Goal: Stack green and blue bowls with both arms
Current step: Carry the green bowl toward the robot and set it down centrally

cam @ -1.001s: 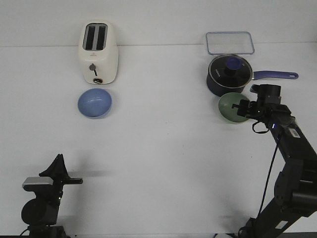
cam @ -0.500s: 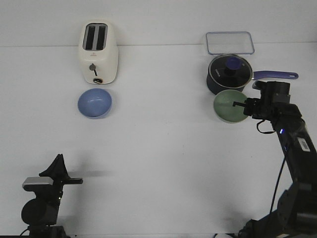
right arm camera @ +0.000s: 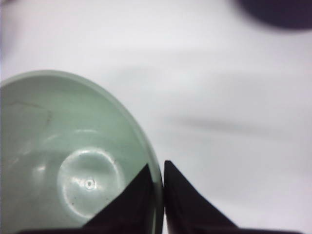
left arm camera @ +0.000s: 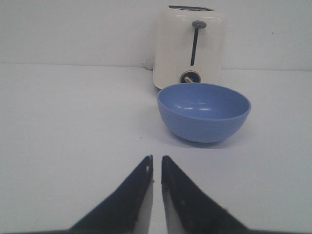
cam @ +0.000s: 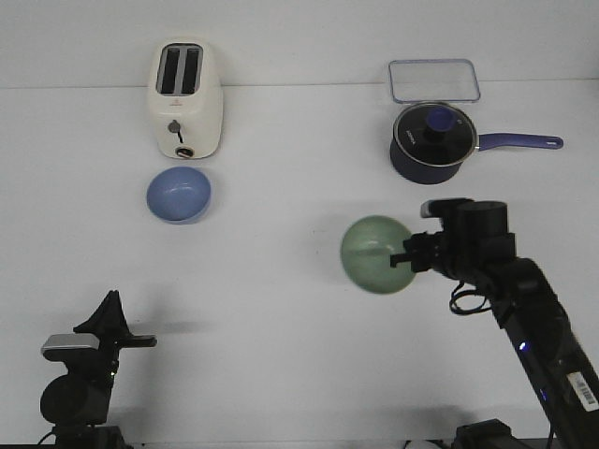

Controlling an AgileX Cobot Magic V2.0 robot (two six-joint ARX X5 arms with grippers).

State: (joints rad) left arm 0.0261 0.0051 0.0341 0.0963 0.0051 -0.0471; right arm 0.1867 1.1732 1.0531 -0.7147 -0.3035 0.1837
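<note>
The pale green bowl [cam: 377,253] hangs in the air over the middle right of the table, held by its rim in my right gripper [cam: 408,259]. In the right wrist view the jaws pinch the bowl's wall [right arm camera: 73,161], one finger inside and one outside. The blue bowl [cam: 179,195] stands on the table in front of the toaster at the left; it also shows in the left wrist view [left arm camera: 204,111]. My left gripper [left arm camera: 157,165] is shut and empty, low at the near left [cam: 110,309], well short of the blue bowl.
A cream toaster [cam: 186,98] stands behind the blue bowl. A dark navy saucepan [cam: 432,142] with a glass lid and a long handle sits at the back right, with a clear lidded container [cam: 434,80] behind it.
My right gripper has lifted the green bowl from beside the saucepan and carried it nearer and to the left. The left arm has not moved.
</note>
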